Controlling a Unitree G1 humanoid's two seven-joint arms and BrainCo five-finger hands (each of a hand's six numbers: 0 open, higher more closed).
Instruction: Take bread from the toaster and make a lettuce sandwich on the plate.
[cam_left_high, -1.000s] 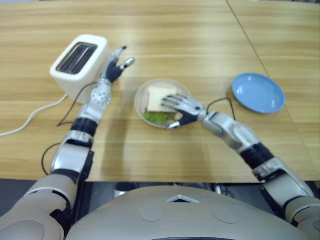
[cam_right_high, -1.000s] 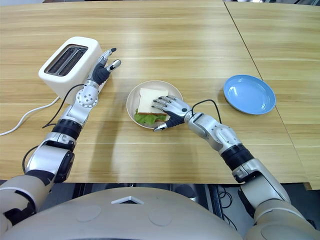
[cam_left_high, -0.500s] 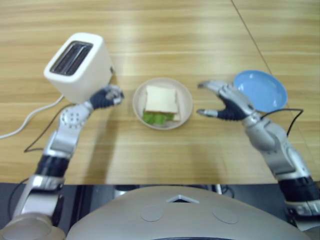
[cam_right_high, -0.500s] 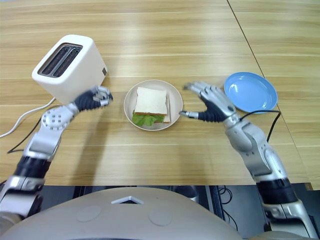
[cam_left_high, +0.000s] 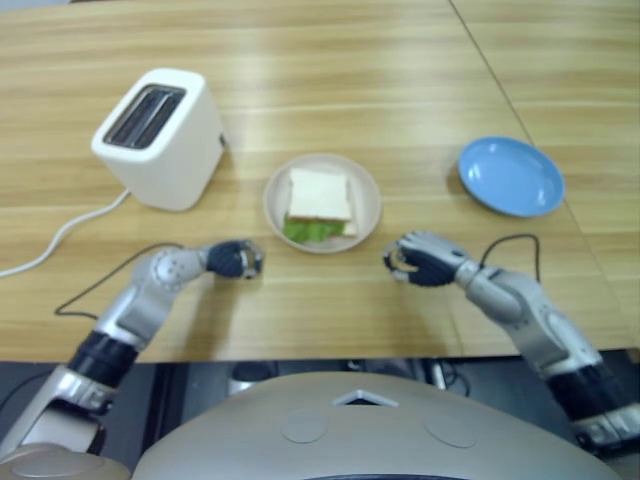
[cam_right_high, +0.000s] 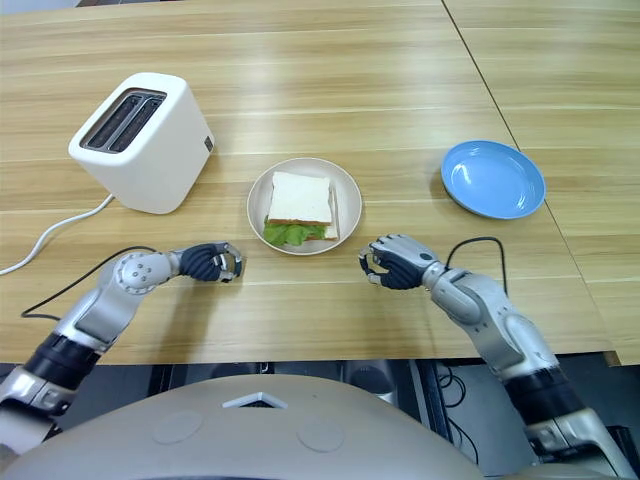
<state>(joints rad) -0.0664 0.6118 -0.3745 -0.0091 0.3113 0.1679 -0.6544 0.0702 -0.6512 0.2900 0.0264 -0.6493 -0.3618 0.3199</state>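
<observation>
The fingers (cam_right_high: 228, 262) of the left hand (cam_right_high: 208, 263) are curled into a loose fist with nothing inside it. The right hand (cam_right_high: 393, 263) is curled the same way and also holds nothing. Both hands sit low over the surface (cam_right_high: 330, 90) close to its near edge, one either side of the plate (cam_right_high: 352, 190) and a little nearer than it, apart from its rim.

The sandwich (cam_right_high: 300, 205) lies on that plate, midway along the surface. A white slice is on top and lettuce (cam_right_high: 284, 235) pokes out at the near-left side. The toaster (cam_right_high: 140, 140) stands toward the left edge, well apart from the plate, and no bread stands up from its slots. A blue plate (cam_right_high: 493, 178) lies toward the right edge.

The sandwich looks built, so the main risk now is disturbing it. The top slice rests loose on the leaves, and a knuckle brushing the plate rim could shift the plate or slide the bread off square. The white cord (cam_right_high: 50, 238) trails across the surface beside the left forearm. If the arm hooks it while pulling away, the toaster could be tugged. A thin black cable (cam_right_high: 480, 240) loops beside the right wrist and could likewise catch.
</observation>
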